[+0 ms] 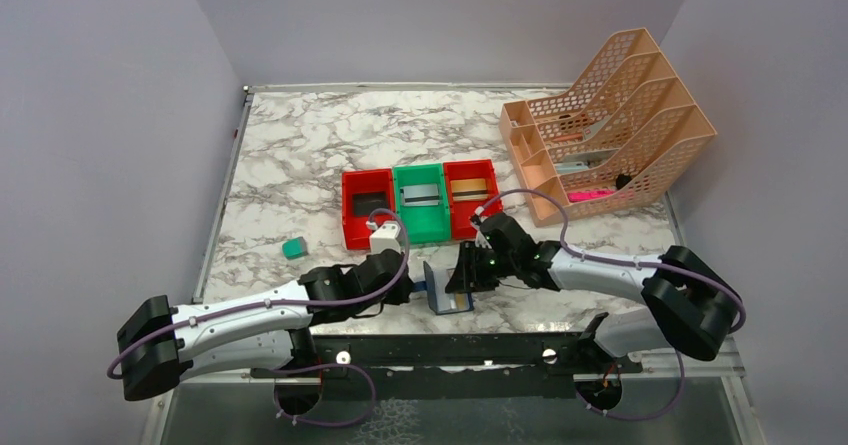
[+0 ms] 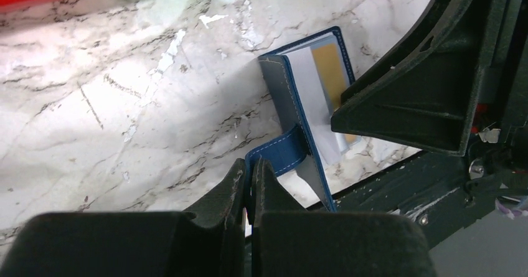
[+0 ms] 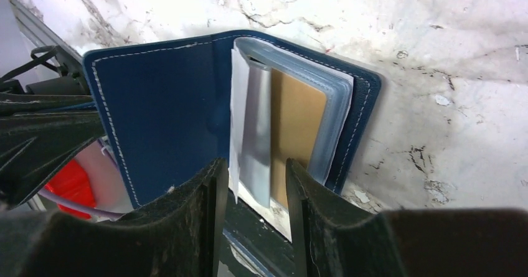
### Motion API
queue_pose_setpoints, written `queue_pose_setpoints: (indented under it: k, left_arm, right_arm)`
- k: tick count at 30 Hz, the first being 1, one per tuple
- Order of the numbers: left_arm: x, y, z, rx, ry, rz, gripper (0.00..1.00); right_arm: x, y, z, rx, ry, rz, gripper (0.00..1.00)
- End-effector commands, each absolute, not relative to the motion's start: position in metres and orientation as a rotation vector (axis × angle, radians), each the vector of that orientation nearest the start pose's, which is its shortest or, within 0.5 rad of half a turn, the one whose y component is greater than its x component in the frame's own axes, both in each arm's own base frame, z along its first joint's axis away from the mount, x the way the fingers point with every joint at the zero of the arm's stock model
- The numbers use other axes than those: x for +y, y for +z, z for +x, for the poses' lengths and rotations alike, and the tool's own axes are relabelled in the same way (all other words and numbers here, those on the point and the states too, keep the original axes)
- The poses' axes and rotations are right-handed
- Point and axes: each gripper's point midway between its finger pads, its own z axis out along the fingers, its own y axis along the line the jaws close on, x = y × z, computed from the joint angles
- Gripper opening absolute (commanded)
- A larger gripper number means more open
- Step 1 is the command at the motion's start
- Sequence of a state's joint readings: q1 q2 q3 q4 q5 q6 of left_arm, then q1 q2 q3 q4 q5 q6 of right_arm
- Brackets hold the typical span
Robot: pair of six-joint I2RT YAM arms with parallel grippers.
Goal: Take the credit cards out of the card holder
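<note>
One card, the gold card [image 3: 299, 127], is showing in the card holder [image 3: 162, 121], standing open on the marble table [image 1: 300, 155] between our arms. We are pinching its snap tab [image 2: 280, 152] with the left gripper [image 2: 250, 171], while the right gripper [image 3: 252, 177] is straddling a clear plastic sleeve, fingers apart; thin and probably slippery, it is inviting a grip on its protruding edge.

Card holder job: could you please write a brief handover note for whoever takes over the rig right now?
Left gripper: shut on the snap tab of the card holder, which stands open.
Right gripper: open, straddling a clear plastic sleeve.
Gold card sits in its sleeve beside it.
Done: holder opened.
Left: pull out the visible gold card.
</note>
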State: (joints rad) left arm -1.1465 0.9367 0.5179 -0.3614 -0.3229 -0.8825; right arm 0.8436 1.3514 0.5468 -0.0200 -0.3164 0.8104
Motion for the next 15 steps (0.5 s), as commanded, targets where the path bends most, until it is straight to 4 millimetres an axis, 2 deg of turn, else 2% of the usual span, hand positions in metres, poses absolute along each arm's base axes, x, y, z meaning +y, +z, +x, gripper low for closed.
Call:
queue_pose_setpoints:
  k: [1, 7, 15]
  left_arm:
    - [-0.227, 0.078, 0.134, 2.411, -0.589, 0.098, 0.0]
    - [-0.216, 0.063, 0.134, 2.44, -0.524, 0.062, 0.0]
    - [-0.204, 0.046, 0.132, 2.482, -0.438, 0.017, 0.0]
  right_arm:
    - [0.293, 0.046, 0.146, 2.671, 1.053, -0.211, 0.45]
    - [0.305, 0.044, 0.135, 2.704, 1.172, -0.247, 0.46]
    - [0.303, 0.039, 0.139, 2.72, 1.143, -0.157, 0.42]
